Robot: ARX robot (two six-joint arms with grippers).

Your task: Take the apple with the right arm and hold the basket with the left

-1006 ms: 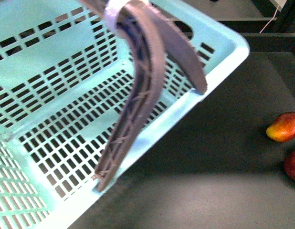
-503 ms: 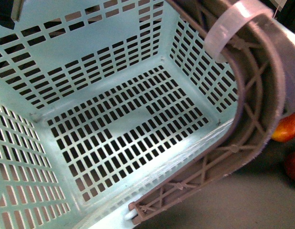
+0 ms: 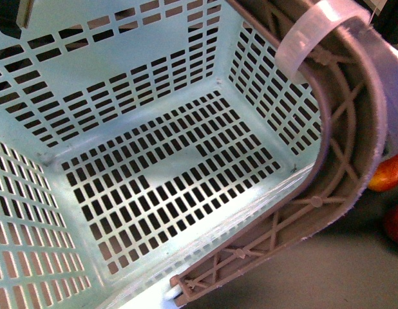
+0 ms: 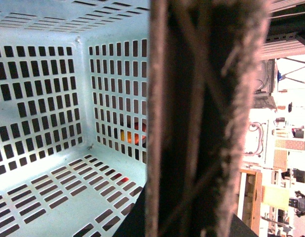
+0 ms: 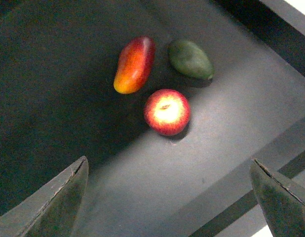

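The mint-aqua basket fills the front view, tilted and lifted close to the camera, empty inside. Its brownish-grey ribbed handle with a translucent white band curves down the right side. My left gripper is shut on that handle, which blocks the left wrist view; its fingers are hidden. The red apple lies on the dark table, seen from above in the right wrist view, and peeks at the right edge of the front view. My right gripper is open, well above and short of the apple.
A yellow-orange-to-red mango-like fruit lies beside the apple, also in the front view. A dark green fruit lies next to both. The table edge runs well away from the apple.
The basket has swung up and towards the camera over the last second, turning so its inside faces me. In the last half second it barely moved. The fruits have stayed put.
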